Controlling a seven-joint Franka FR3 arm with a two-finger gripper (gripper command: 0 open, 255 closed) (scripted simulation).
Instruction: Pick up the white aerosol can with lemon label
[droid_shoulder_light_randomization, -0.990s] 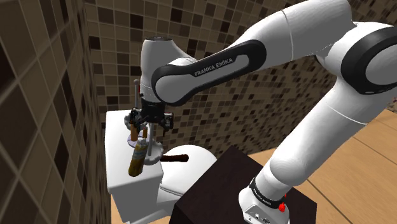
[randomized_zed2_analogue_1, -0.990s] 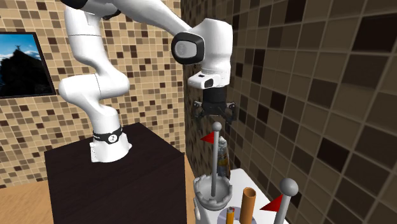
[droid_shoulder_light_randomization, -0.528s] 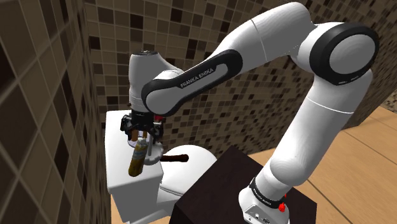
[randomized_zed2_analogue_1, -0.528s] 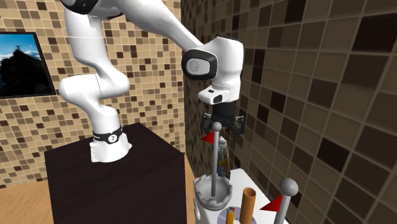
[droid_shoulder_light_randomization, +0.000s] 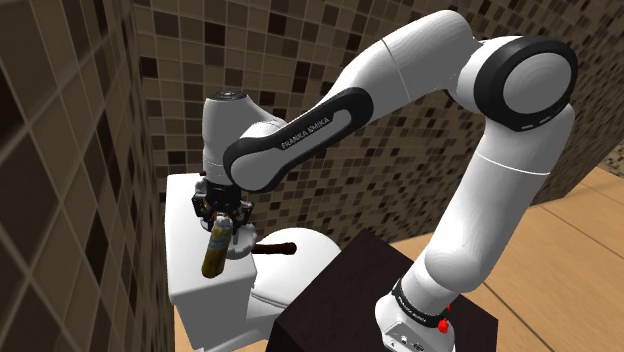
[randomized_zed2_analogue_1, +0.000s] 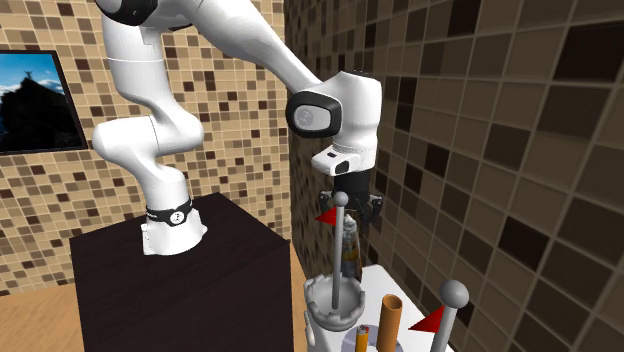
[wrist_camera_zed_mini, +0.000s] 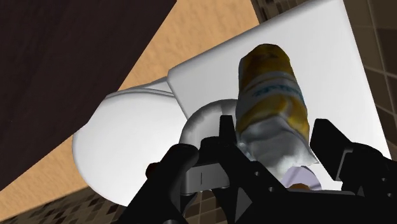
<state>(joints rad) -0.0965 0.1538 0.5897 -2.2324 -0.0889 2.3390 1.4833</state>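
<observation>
Flat, even light with soft shading: the white arm (droid_shoulder_light_randomization: 500, 190) gleams bright at the shoulder view's right, the tiled wall (droid_shoulder_light_randomization: 60, 170) sits dim at left.

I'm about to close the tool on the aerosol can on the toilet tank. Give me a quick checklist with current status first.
1. Aerosol can stands on the toilet tank: ok.
2. Tool is lined up over the can's top end: ok, seen in the wrist view and the shoulder view.
3. Fingers stand apart, one on each side of the can: ok.
4. Fingers are low enough on the can's body for a firm hold: cannot tell.
5. Fingers are already touching the can: cannot tell.
6. Can is lifted off the tank: not ok, it rests there.
</observation>
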